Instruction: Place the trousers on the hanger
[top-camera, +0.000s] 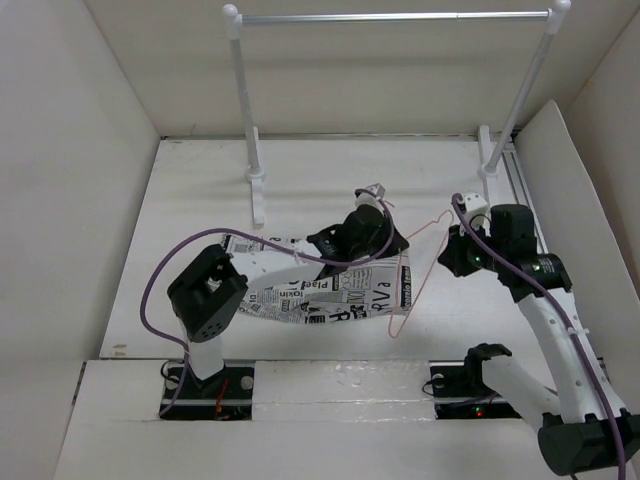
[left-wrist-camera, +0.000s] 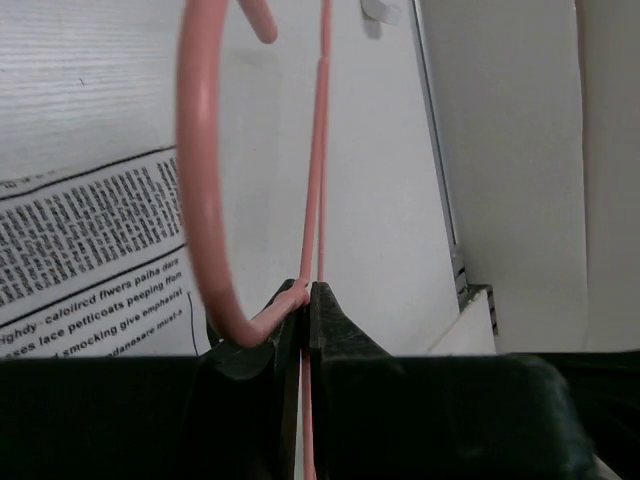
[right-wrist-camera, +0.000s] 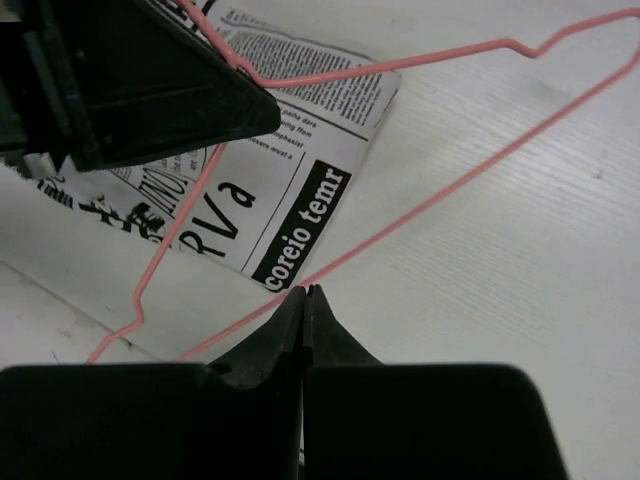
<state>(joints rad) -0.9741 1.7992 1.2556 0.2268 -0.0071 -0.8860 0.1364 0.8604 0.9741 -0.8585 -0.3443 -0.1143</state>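
Note:
The trousers (top-camera: 320, 295), white with black newspaper print, lie flat on the table in front of the left arm; the wrist views show parts of them (left-wrist-camera: 90, 250) (right-wrist-camera: 290, 190). The thin pink hanger (top-camera: 408, 300) is held up partly over their right end. My left gripper (top-camera: 398, 240) (left-wrist-camera: 308, 290) is shut on the hanger (left-wrist-camera: 318, 180) just below its hook, the wire running up between the jaws. My right gripper (top-camera: 442, 258) (right-wrist-camera: 305, 290) is shut with nothing between its jaws. Its tips sit right at the hanger's long rod (right-wrist-camera: 450, 185), which crosses in front of them.
A rack with white posts and a silver crossbar (top-camera: 395, 17) stands at the back of the table. White walls close in the left, back and right sides. The left arm's elbow (top-camera: 207, 290) rises over the trousers' left end. A purple cable (top-camera: 150, 290) loops beside it.

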